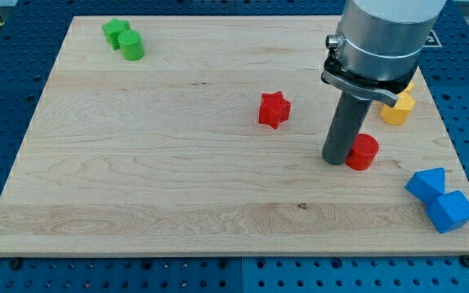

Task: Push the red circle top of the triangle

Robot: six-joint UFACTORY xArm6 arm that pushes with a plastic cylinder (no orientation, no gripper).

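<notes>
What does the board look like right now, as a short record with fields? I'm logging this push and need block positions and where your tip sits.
tip: my tip sits against the left side of the red circle
red star: near the board's middle, apart from the others
blue blocks: a triangle and a second blue block side by side at the view's lower right
yellow block: at the view's right, partly hidden by the arm
green blocks: two together at the view's top left
board: wooden
</notes>
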